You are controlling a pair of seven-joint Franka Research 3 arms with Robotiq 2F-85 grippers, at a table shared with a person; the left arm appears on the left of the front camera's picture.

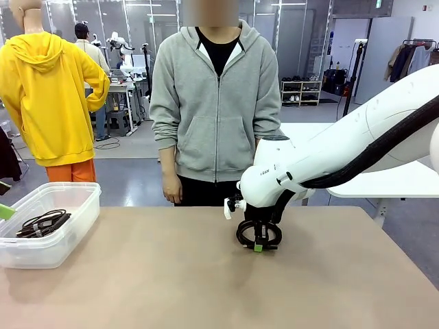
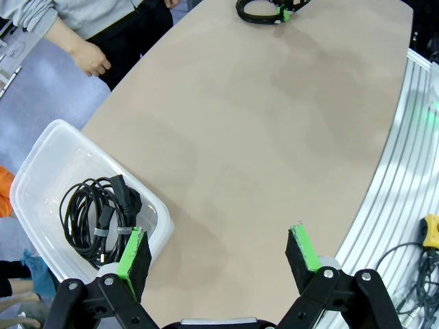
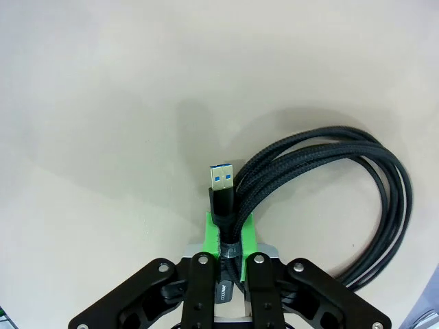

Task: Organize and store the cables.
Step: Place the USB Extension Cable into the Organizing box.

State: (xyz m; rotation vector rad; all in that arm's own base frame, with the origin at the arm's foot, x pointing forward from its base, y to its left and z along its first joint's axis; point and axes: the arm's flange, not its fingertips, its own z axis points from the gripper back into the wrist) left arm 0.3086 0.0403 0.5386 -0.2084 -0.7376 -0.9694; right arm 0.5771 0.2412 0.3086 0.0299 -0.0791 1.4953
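Grey floor extends behind the bench's far edge. A low shoe rack stands at rear right; a garment rack occupies the far right corner.

Matt, smooth tan table top. Translucent, slightly glossy plastic storage bin, far left. Black coiled cable with woven braided sheath, matt; blue-tongued metal plug. Smooth rubbery black cable coil inside bin. Bright green matt pads.

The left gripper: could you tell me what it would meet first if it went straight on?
Probably bare table. The open left gripper points at it, with the bin off to one side; depth is hard to judge.
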